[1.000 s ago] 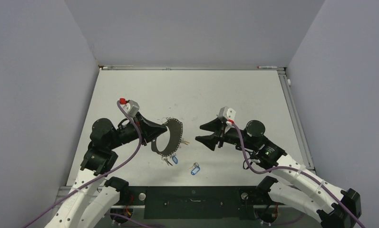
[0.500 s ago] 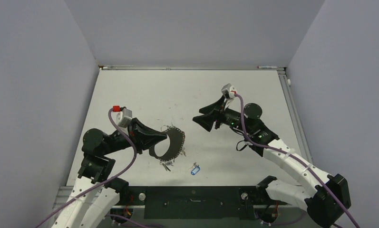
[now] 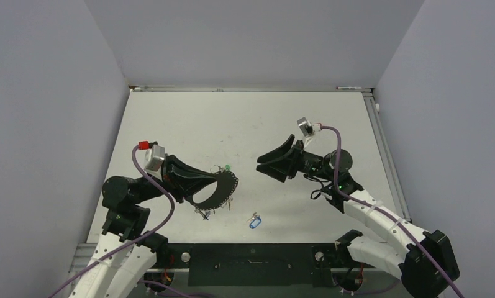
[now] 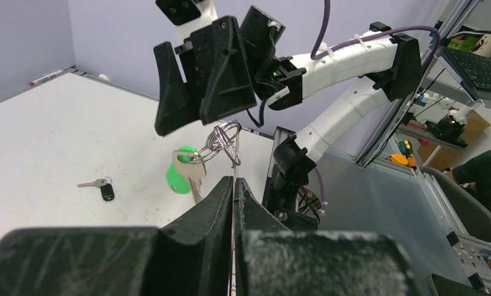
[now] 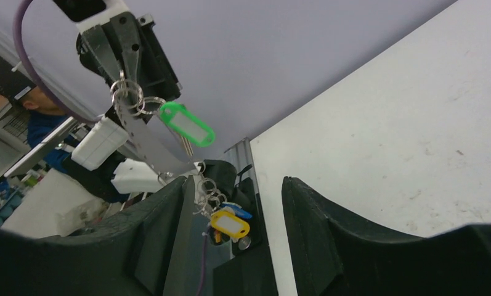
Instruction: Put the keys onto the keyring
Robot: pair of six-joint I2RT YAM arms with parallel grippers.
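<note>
White table [image 3: 307,118] was scuffed, w/ faint marks, boxed in by pale lilac walls [image 3: 251,37] on 3 sides. A pen [image 3: 350,87] lay at the far edge, nr the right corner. Aluminium rail [image 3: 389,161] ran along the right side. Beyond the near edge (left wrist view): keyboard [image 4: 480,69], mug [image 4: 490,41], cardboard box [image 4: 474,126].

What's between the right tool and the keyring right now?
Only bare table, by the top view. The right tool stands open, apart from the keyring; the loose blue-tagged key lies off that line, toward the near edge.
</note>
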